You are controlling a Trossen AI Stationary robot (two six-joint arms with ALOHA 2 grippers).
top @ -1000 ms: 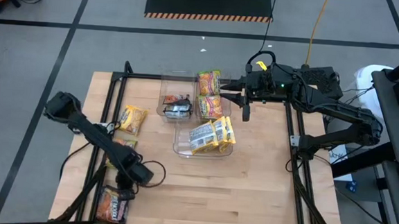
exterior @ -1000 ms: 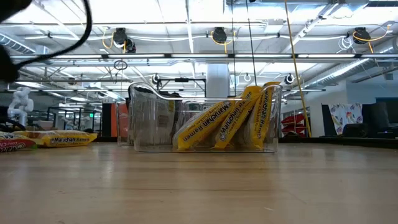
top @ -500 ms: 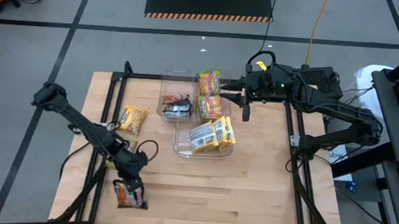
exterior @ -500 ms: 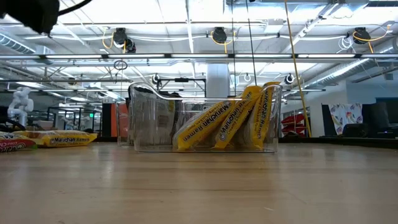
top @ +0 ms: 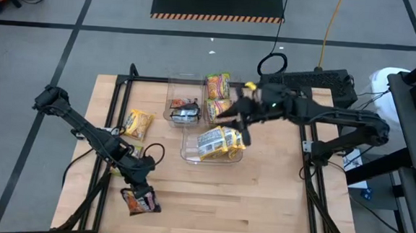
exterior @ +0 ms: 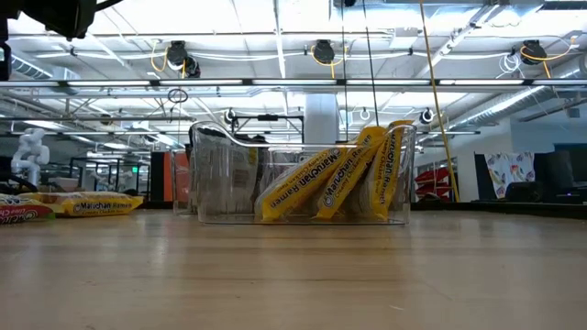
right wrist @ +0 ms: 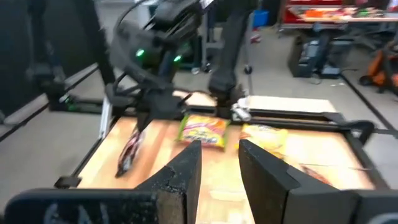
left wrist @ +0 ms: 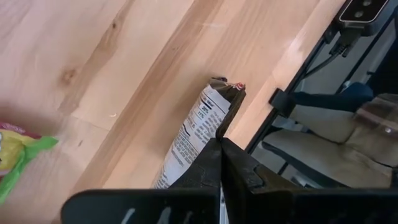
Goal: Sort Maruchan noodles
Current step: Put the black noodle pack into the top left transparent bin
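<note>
Dark-brown noodle packet (top: 139,201) pinched in left hand (top: 137,191) at seven o'clock; carry to bins (top: 183,82). Right hand (top: 231,116) is partly open.

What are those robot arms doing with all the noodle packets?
They are sorting ramen packets into clear bins. The left gripper is shut on a dark packet, lifted near the table's front left corner. The right gripper hangs open above the bins, holding nothing. A yellow packet and a green one lie on the table.
</note>
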